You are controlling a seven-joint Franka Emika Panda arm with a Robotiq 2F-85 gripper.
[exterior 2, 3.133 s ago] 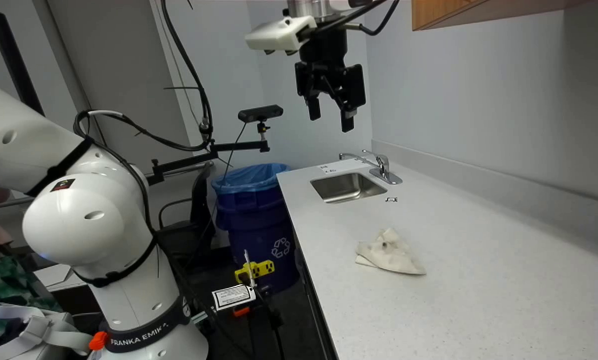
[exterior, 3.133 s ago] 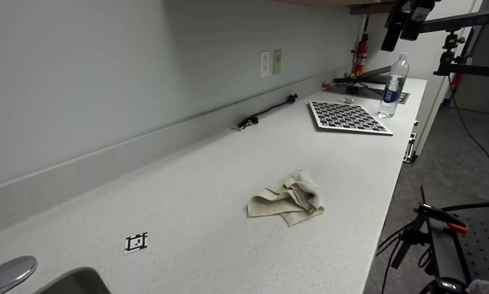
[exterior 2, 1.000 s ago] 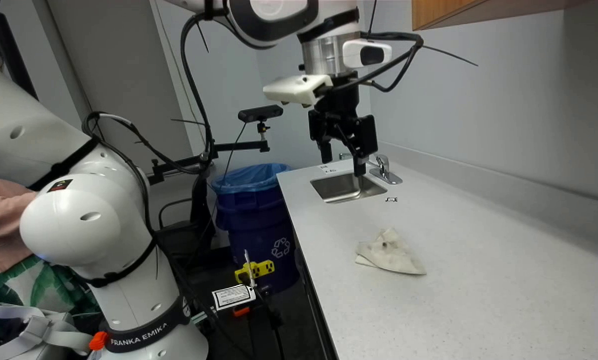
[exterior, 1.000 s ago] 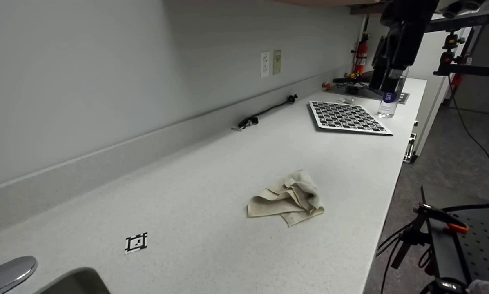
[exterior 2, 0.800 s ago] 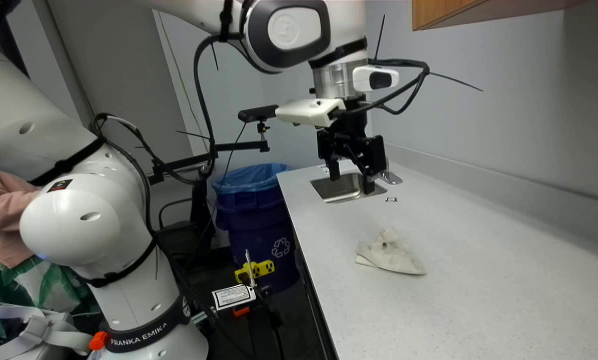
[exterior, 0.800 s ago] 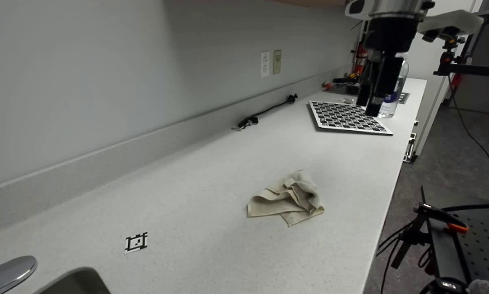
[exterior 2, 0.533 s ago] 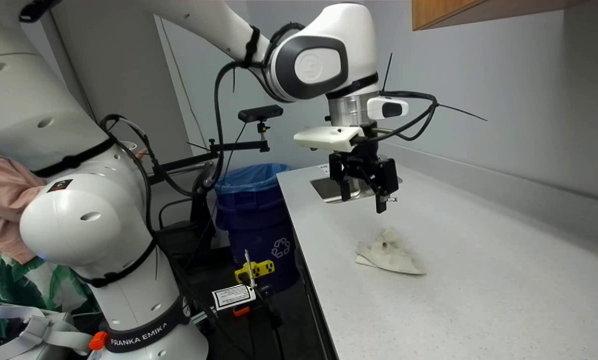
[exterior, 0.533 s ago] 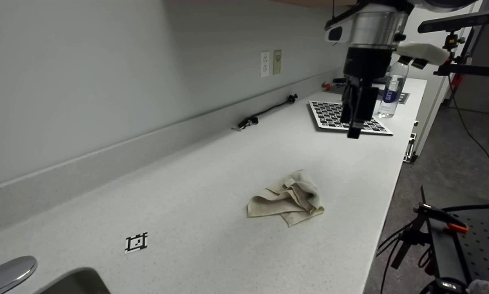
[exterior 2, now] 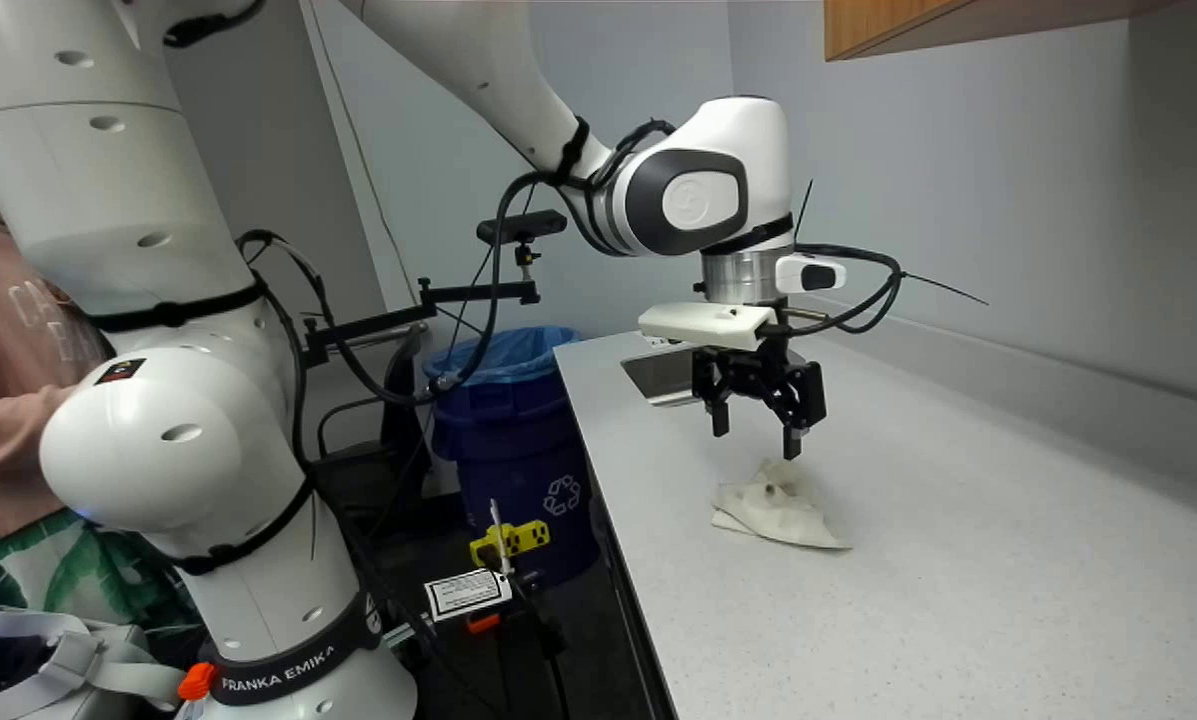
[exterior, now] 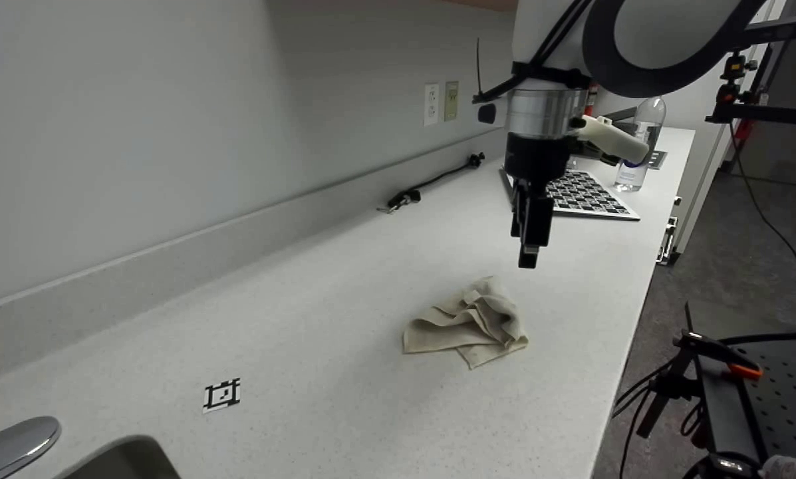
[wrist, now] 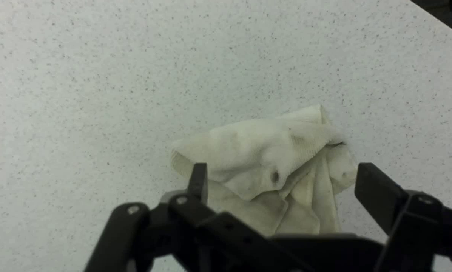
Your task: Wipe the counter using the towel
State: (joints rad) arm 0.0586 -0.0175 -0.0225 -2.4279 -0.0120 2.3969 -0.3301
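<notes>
A crumpled beige towel (exterior: pixel 467 326) lies on the pale speckled counter (exterior: pixel 344 399). It also shows in an exterior view (exterior 2: pixel 780 515), and in the wrist view (wrist: pixel 259 151) with folds and a small dark spot. My gripper (exterior: pixel 527 256) is above the counter, a little higher than the towel and close to it. In an exterior view the gripper (exterior 2: pixel 756 440) points down with its fingers spread apart. In the wrist view the open fingers (wrist: pixel 280 177) stand on either side of the towel, with nothing between them held. The towel's lower part is hidden behind the gripper there.
A checkered board (exterior: pixel 587 196) and a water bottle (exterior: pixel 634 169) stand farther along the counter. A black cable with a clamp (exterior: pixel 405 198) lies by the wall. A sink (exterior 2: pixel 658 378) is at the far end. A wooden cabinet (exterior 2: pixel 918 25) hangs above.
My gripper has come down from high above the counter and moved towards the towel, staying open. The towel has not moved.
</notes>
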